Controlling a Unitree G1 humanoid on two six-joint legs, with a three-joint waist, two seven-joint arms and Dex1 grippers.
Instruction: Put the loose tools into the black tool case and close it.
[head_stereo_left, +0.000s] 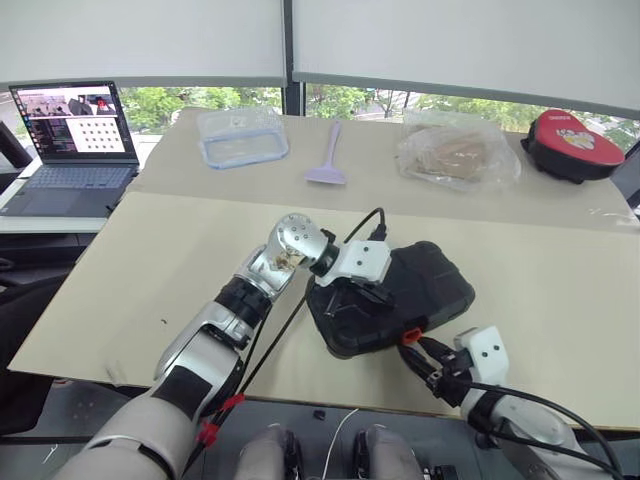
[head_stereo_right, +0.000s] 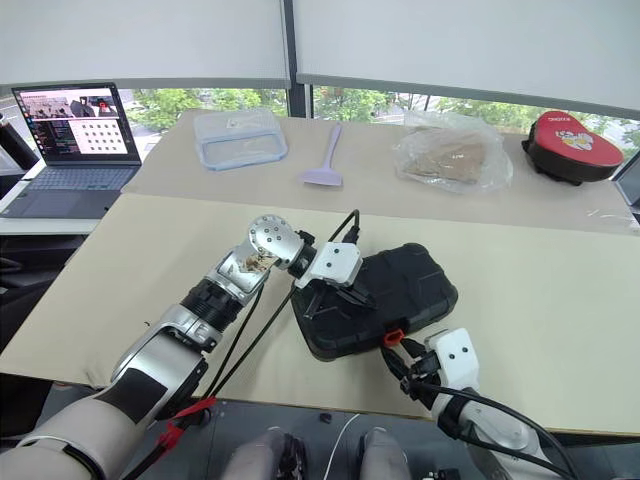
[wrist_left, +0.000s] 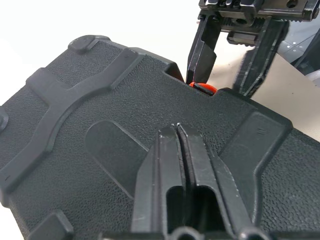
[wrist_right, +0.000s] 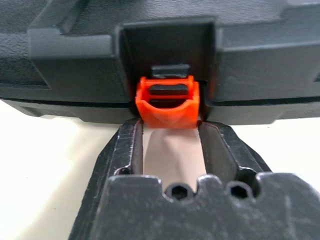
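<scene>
One black tool case (head_stereo_left: 392, 298), lid down, at the near edge of the surface (head_stereo_left: 150, 260): stiff moulded plastic with a pebbled skin, probably light and prone to sliding, so best pinned from above and worked at its single orange latch (wrist_right: 167, 101). Left gripper (wrist_left: 177, 131), fingers pressed together, bears on the lid; right gripper (wrist_right: 170, 131), fingers spread, brackets the latch. Also one each along the far edge: lilac spatula (head_stereo_left: 328, 156), clear container (head_stereo_left: 242, 136), plastic bag (head_stereo_left: 458, 152), red-lidded case (head_stereo_left: 572, 146).

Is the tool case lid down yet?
Down: the tool case lies flat on the table, lid on base. Whether the orange latch is snapped, I cannot tell.
</scene>
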